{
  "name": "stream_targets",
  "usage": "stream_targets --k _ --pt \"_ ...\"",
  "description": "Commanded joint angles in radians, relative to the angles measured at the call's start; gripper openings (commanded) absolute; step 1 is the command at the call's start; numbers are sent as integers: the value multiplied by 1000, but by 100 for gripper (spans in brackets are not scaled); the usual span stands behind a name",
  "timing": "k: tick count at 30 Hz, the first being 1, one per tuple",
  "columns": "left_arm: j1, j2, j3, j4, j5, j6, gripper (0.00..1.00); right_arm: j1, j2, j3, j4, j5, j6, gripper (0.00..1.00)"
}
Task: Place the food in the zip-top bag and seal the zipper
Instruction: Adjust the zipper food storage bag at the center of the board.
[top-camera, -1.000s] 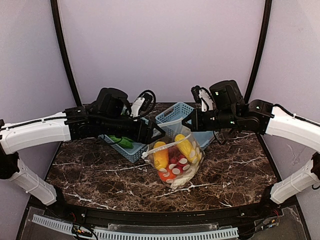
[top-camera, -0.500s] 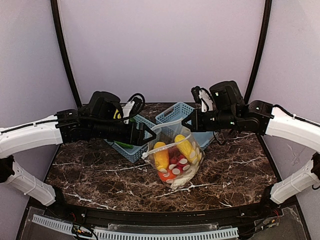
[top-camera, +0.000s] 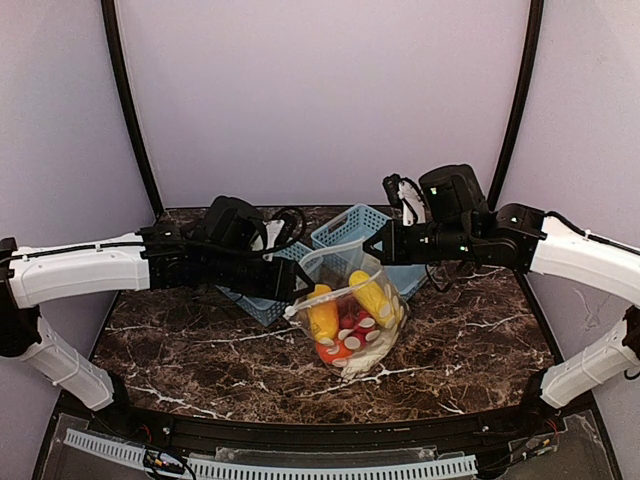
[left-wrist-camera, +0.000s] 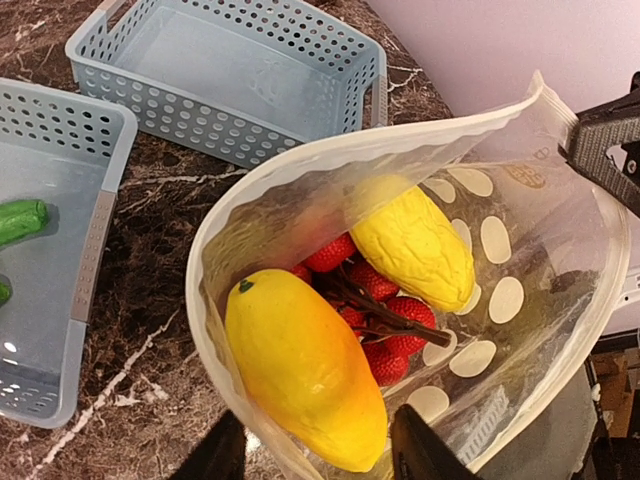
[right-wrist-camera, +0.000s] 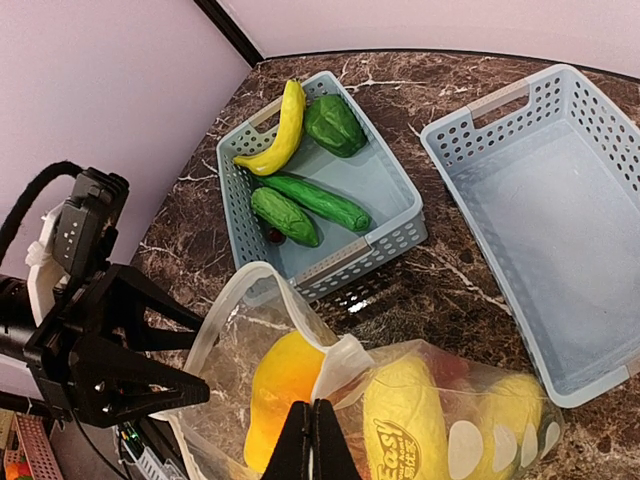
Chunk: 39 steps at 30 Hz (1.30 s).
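Note:
The zip-top bag (top-camera: 352, 318), clear with white dots, stands open on the marble table between my two grippers. It holds food: a yellow-orange mango (left-wrist-camera: 305, 365), a bumpy yellow piece (left-wrist-camera: 415, 240), red lychees (left-wrist-camera: 395, 320), and white and orange pieces low down (top-camera: 350, 352). My right gripper (right-wrist-camera: 320, 435) is shut on the bag's zipper rim (right-wrist-camera: 245, 285) and holds it up. My left gripper (left-wrist-camera: 320, 458) is open, its fingers straddling the near lip of the bag. I cannot pick out the slider tab.
A light-blue basket (right-wrist-camera: 395, 238) left of the bag holds a banana (right-wrist-camera: 275, 145), a green pepper (right-wrist-camera: 335, 122) and cucumbers (right-wrist-camera: 315, 198). A second light-blue basket (right-wrist-camera: 540, 200) behind the bag has nothing in it. Curved black poles and lilac walls close off the back.
My left arm drew back to the left, then came forward again and lower, its open fingers now at the bag's near lip. The right gripper and the bag stayed put.

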Motion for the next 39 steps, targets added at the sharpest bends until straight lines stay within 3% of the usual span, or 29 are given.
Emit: stream_targets --k 1,3,7,17,26,35,36,39 --pt "5 2 -16 17 10 -12 40 -5 -26 -7 45 4 4 0" --pt "5 -1 -16 27 20 -9 21 -5 -27 -5 44 3 4 0" --pt "5 -38 -13 56 21 27 2 -5 -36 0 42 12 0 0" --pt "5 -150 -19 168 177 127 1 -5 -29 14 38 39 -10 0" --pt "5 -127 -27 49 83 111 1 -5 48 -8 55 29 5 0" --pt "5 -119 -31 17 91 118 1 -5 73 -6 60 16 5 0" --pt "7 -120 -29 12 89 119 2 -5 73 -6 59 15 6 0" --pt "9 -131 -27 -9 65 117 19 -5 72 -7 59 12 8 0"
